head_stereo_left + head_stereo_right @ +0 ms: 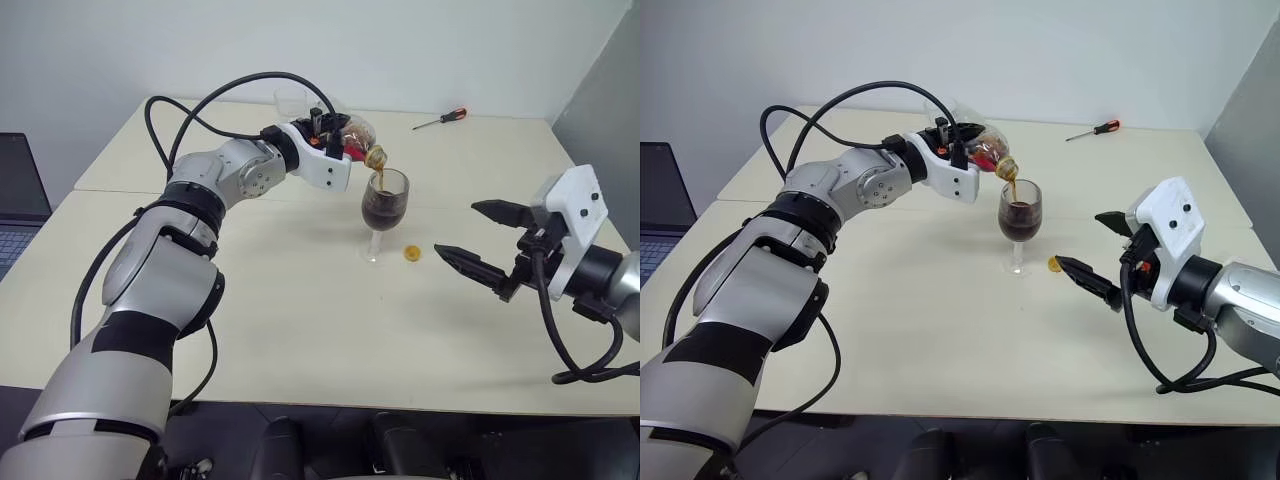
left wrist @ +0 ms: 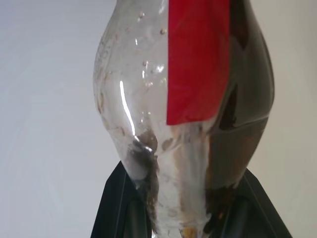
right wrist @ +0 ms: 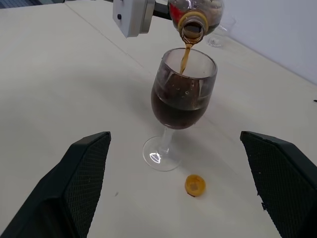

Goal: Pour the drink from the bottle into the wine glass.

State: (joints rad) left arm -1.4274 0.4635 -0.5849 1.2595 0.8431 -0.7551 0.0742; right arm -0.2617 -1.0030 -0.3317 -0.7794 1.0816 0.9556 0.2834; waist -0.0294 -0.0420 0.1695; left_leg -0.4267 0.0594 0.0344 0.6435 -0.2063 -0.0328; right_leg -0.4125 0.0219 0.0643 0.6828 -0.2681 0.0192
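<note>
Cola (image 3: 178, 110) streams from the tilted bottle (image 1: 358, 136) gripped in my left fingers (image 2: 121, 208) into the wine glass (image 1: 384, 200); my right fingers (image 1: 490, 211) are spread, empty.

Between my right tool (image 1: 478, 237) and the glass (image 1: 383, 205) the tabletop (image 1: 300, 310) is bare except for the cap (image 1: 411, 253) near the foot. Above the glass, my left tool (image 1: 335, 135) and the tilted bottle (image 1: 360, 137) block the way. A screwdriver (image 1: 441, 119) lies well apart.
</note>
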